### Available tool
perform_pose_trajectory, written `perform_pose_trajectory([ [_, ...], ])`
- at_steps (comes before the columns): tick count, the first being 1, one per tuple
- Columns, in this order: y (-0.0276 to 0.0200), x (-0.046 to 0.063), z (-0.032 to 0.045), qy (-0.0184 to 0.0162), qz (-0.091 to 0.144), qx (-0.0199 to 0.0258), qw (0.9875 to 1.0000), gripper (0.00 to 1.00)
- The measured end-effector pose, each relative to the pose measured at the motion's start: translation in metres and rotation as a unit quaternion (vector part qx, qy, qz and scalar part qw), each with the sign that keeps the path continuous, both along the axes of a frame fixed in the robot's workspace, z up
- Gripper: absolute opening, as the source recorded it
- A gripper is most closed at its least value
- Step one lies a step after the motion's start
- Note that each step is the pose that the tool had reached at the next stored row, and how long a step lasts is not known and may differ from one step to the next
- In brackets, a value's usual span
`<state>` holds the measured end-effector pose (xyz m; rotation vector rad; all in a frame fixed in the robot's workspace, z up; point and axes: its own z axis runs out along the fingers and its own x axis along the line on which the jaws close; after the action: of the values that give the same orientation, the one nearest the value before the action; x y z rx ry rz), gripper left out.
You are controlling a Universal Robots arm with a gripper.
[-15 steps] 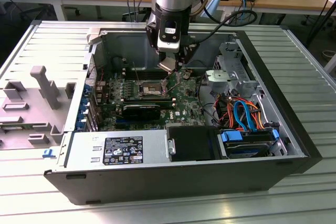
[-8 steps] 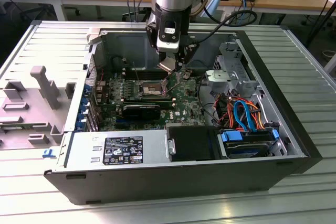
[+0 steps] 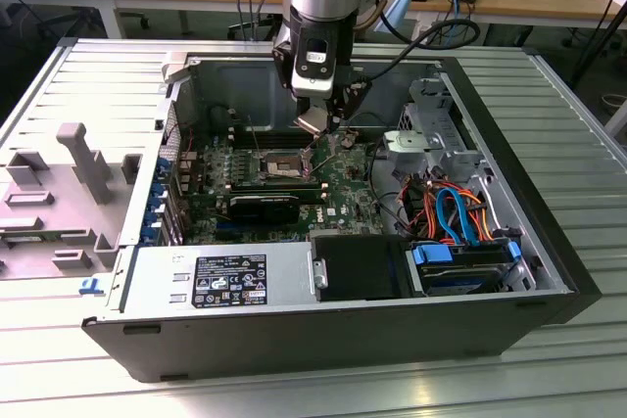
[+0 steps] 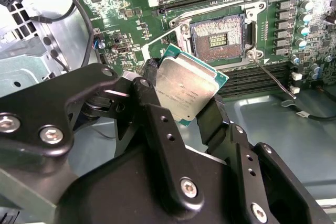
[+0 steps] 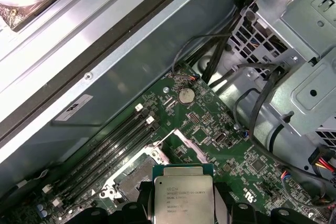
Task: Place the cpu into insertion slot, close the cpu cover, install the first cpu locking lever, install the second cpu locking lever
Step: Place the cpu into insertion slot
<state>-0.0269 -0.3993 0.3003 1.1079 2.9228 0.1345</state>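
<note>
Cpu top brushed silvery metal; end effector matt black.

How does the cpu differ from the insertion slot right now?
The cpu has a silvery-grey top with a green edge; the insertion slot has a dark centre inside a silver rim. The cpu is held in the claw, clear of the board; the insertion slot sits in the board, empty. Both are square.

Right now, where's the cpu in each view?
Exterior view: the cpu in the gripper, toward the exterior view's right of the insertion slot.
Second wrist view: the cpu in front, the insertion slot behind.
First wrist view: the cpu beside the insertion slot.
Shared landmark: the insertion slot.
</note>
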Motion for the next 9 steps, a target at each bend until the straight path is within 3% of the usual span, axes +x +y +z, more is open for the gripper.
perform_pose_trajectory([
  [9,0.0000,0.0000,0.0000,0.0000,-0.005,0.0000,1.0000,0.55],
])
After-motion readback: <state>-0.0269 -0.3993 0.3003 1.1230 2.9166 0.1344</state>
